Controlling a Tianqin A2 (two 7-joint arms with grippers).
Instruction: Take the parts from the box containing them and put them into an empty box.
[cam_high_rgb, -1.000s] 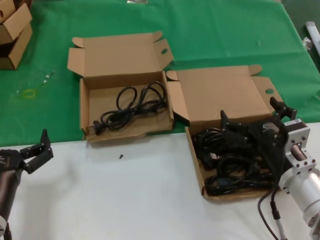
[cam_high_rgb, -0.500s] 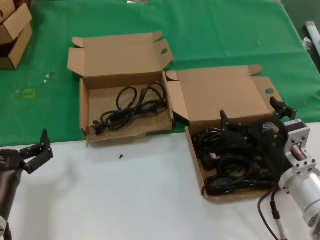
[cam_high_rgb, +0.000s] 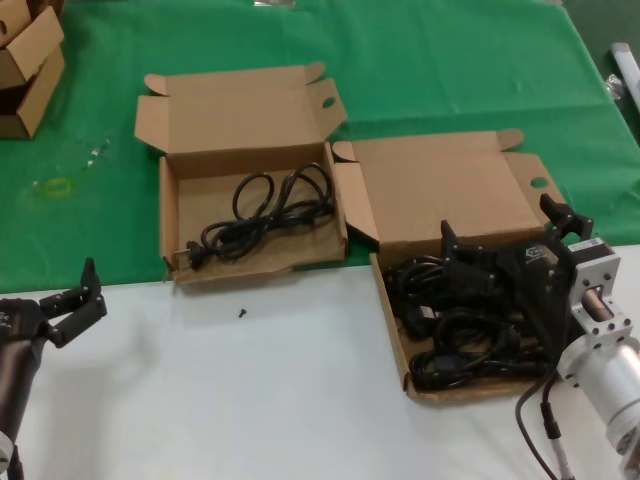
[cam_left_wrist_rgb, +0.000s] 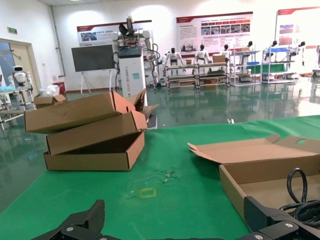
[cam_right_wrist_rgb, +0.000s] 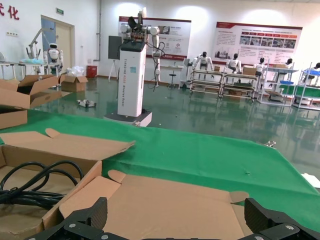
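The table (cam_high_rgb: 250, 400) before me is white along its near edge and covered in green cloth (cam_high_rgb: 450, 70) toward the far edge. Two open boxes sit across the seam between them. The right box (cam_high_rgb: 395, 335) reaches closest to the near edge, its lid (cam_high_rgb: 450, 190) laid back on the green — it holds the cords (cam_high_rgb: 460, 340), a black tangle heaped over its floor. The left box (cam_high_rgb: 180, 225) stands just beside it, farther back, with its lid (cam_high_rgb: 235, 105) raised; one cord (cam_high_rgb: 265, 215) already lies coiled inside, its plug toward the front left corner.

My right gripper (cam_high_rgb: 505, 245) hangs over the right box, above the back of the heap, fingers (cam_high_rgb: 450, 240) spread wide and closed on nothing. In the right wrist view the fingertips (cam_right_wrist_rgb: 92, 215) stand far apart with the lid between them.

My left gripper (cam_high_rgb: 75, 300) waits at the left edge of the white part, well apart from both boxes, released too — its fingertips (cam_left_wrist_rgb: 87, 220) spread wide in the left wrist view.

Small cartons (cam_high_rgb: 25, 70) are stacked at the far left corner. A bit of yellow tape (cam_high_rgb: 55, 187) lies on the green near them, and a tiny dark speck (cam_high_rgb: 241, 313) sits on the white just in front of the left box.
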